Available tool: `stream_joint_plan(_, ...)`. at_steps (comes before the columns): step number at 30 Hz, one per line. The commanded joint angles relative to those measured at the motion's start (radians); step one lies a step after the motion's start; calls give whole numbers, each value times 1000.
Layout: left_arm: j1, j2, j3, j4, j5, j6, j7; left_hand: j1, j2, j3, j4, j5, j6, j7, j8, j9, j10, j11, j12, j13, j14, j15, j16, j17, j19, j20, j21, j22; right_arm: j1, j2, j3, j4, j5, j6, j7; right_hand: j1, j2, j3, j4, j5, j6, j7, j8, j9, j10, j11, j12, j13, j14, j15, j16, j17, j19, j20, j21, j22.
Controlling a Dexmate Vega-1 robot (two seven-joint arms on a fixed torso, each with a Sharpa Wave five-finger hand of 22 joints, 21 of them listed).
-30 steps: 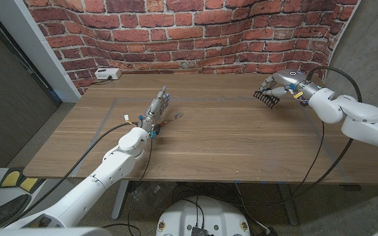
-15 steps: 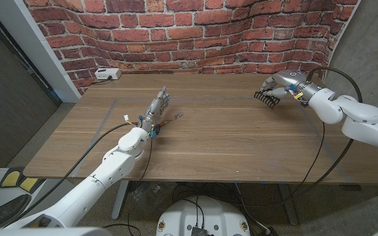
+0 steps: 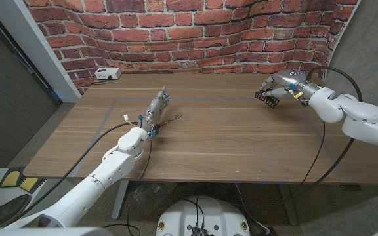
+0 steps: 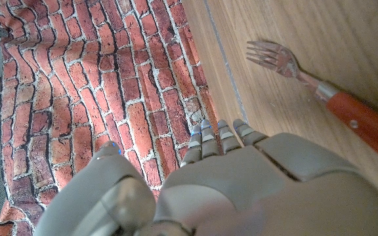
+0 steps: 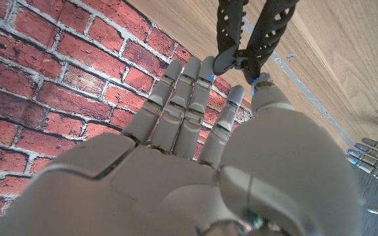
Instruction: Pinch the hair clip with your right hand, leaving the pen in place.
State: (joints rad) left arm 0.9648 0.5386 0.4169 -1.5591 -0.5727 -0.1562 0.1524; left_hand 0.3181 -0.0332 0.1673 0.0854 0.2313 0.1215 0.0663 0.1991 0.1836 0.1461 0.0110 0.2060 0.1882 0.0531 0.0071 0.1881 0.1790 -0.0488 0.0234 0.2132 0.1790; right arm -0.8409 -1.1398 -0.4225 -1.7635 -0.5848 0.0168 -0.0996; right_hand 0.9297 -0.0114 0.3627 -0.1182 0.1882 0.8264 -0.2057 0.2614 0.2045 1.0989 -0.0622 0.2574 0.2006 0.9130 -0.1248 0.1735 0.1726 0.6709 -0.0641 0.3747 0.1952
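A black toothed hair clip (image 3: 265, 97) is at the table's far right, pinched at its hinge end by my right hand (image 3: 283, 83). In the right wrist view the clip (image 5: 251, 26) sticks out past the fingertips (image 5: 262, 86) with its two toothed halves spread. My left hand (image 3: 156, 108) stands on its edge at the middle left, fingers straight and apart, holding nothing. Just to its right lies a metal fork with an orange-red handle (image 3: 170, 120), seen close in the left wrist view as the fork (image 4: 310, 78). I see no pen.
A small white box (image 3: 107, 74) sits at the table's far left corner by the brick wall (image 3: 195, 33). A faint taped line (image 4: 225, 65) runs along the wood. My left hand (image 5: 373, 154) shows small and distant in the right wrist view.
The right hand still holds the clip and has not moved. The left hand and the fork have not moved.
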Motion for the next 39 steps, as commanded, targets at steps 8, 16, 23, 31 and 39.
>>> stream_joint_plan(8,-7,-1,-2,12,-3,-3,-5,4,7,-4,-1,-3,2,-7,-3,2,-2,0,-3,4,-3,3,-1,4,0,6,-4,4,12,6,-14,-7,-13,-30,39,-26,-6,-8,4,-1,-36,1,-23,2,101,-147,-17,11,-22,-53,-1,1,-11,11,-6,1)
stream_joint_plan(16,-7,0,-3,15,-6,-3,-8,5,8,-5,-2,-4,2,-8,-3,2,-3,0,-3,4,-3,2,-1,4,0,6,-4,4,8,24,-26,6,-19,-57,33,-35,-8,-10,7,-1,-41,3,-26,2,95,-147,-18,13,-29,-51,-1,1,-14,15,-8,1)
stream_joint_plan(23,-6,4,-5,8,-6,1,-5,6,8,-5,-2,-4,3,-8,-3,2,-2,1,-3,4,-3,3,-1,4,0,6,-4,4,14,43,-45,33,-27,-87,27,-39,-7,-10,7,0,-43,1,-28,3,86,-147,-21,15,-41,-50,-2,2,-18,24,-11,1)
stream_joint_plan(31,-3,8,-6,-1,-4,2,-2,8,10,-5,-3,-4,2,-8,-3,2,-2,-2,-3,4,-2,3,-1,4,0,7,-5,4,37,69,-76,77,-47,-114,13,-43,-7,-10,8,0,-46,1,-30,3,80,-147,-22,17,-46,-49,-2,2,-18,27,-11,0)
stream_joint_plan(39,4,10,-9,-10,-4,3,4,9,11,-6,-3,-4,3,-7,-3,2,-1,-1,-2,4,-2,3,-1,4,0,6,-5,4,65,91,-106,128,-54,-128,4,-47,-7,-10,9,0,-46,0,-31,3,78,-147,-22,18,-45,-50,0,2,-16,30,-11,0)
